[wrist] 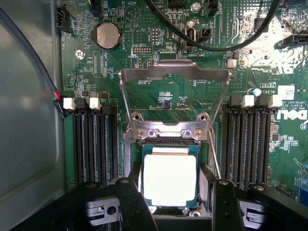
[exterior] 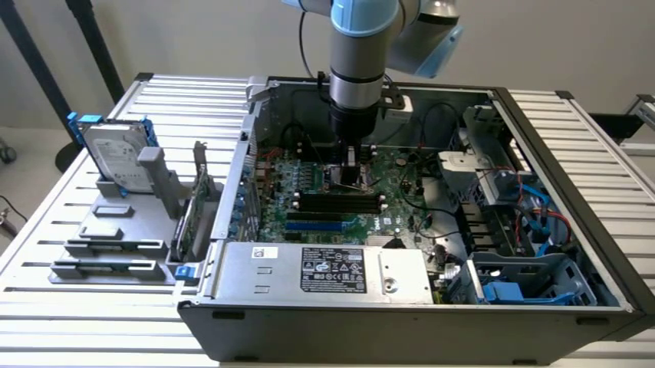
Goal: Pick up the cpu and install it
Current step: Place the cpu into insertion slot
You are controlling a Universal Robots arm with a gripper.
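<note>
Observed: the arm (exterior: 358,46) reaches straight down into an open computer case (exterior: 409,330) that lies on a slatted counter (exterior: 92,307). The claw (exterior: 353,172) is low over the green circuit board (exterior: 399,172), near the middle of the case.

The cpu (wrist: 169,178) lies flat and square in its socket (wrist: 135,159) on the board, shiny top up, with a thin green edge around it. The claw (wrist: 174,184) is open. Its two black fingers (wrist: 132,202) stand one on each side of the cpu. The finger on one side is close against the cpu's edge. I cannot tell whether it touches. The other finger stands clear of the opposite edge.

The hinged metal frame (wrist: 174,72) of the socket is swung up and away, so the cpu is uncovered. Black memory slots (wrist: 94,144) run along both sides of the socket. A coin battery (wrist: 107,36) sits further off on the board, and a black cable (wrist: 216,45) loops above it.

On the counter at the exterior view's left, outside the case, a hard drive (exterior: 115,157) with blue side rails stands upright in grey holder blocks (exterior: 107,245). A labelled power supply box (exterior: 322,268) fills the near end of the case.
</note>
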